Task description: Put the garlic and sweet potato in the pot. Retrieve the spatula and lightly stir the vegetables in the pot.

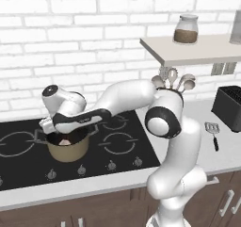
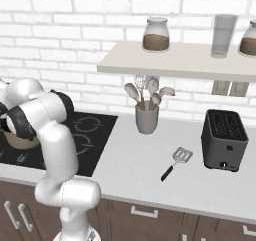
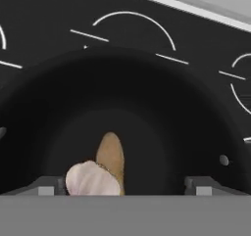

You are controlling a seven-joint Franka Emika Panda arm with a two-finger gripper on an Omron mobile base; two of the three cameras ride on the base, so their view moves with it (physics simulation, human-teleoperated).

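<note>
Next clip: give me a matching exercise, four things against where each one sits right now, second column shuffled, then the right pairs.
Things:
1. garlic
2. spatula
3. pot
4. toaster

Places:
A. flat on the counter, between the utensil cup and the toaster
B. on the black stovetop, under the gripper
C. inside the pot, against the sweet potato
D. on the counter at the right, below the shelf

Pairs: 1-C, 2-A, 3-B, 4-D
</note>
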